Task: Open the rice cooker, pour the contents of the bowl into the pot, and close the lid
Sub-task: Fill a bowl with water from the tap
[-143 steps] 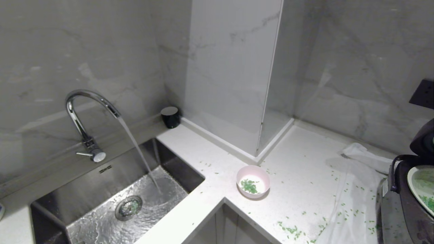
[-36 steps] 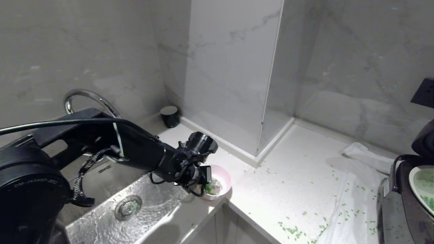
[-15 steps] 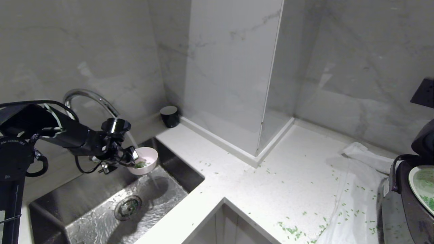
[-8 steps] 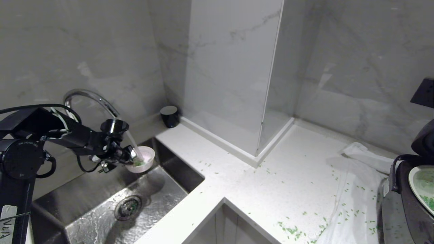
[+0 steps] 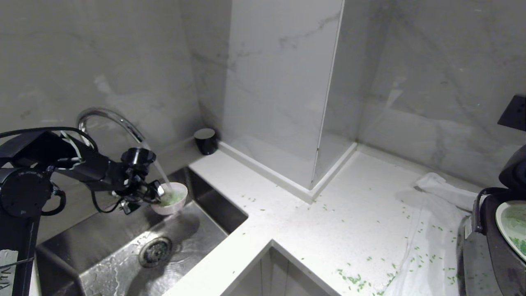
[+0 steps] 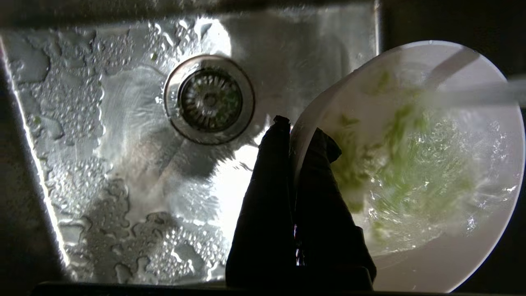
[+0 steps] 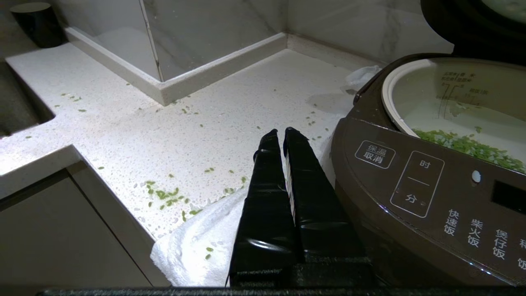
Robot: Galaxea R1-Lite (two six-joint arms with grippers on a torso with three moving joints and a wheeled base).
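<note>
The bowl (image 5: 170, 199) hangs over the sink (image 5: 123, 263), right under the water stream (image 5: 158, 170) from the tap (image 5: 102, 117), pinched by its near rim in the left hand (image 6: 294, 131): one finger sits inside the wall, the other outside, closed narrow on the thin edge. The contents (image 6: 394, 164), small green grains, churn in the water filling the white interior.

The main risk is overflow. If the bowl fills to the brim, the light grains will likely ride out over the edge and go down the drain (image 6: 209, 98). A rim pinch on a smooth, wet wall is also a weak hold; as water adds weight, the bowl could pivot between the fingers or slip free. Carrying it brimful to the cooker would probably slosh more grains onto the counter (image 5: 328, 230), already scattered with them.

The sink is bright smooth steel beaded with droplets; the counter is pale speckled stone, with a soft white cloth (image 7: 197, 246) at its edge. The rice cooker (image 7: 411, 185) is a rounded, glossy brown body with white-labelled buttons, its lid (image 5: 513, 168) standing raised, and the smooth pale pot (image 7: 452, 98) already holds a layer of grains. The right hand (image 7: 278, 135) waits beside it, fingers together and empty.
</note>
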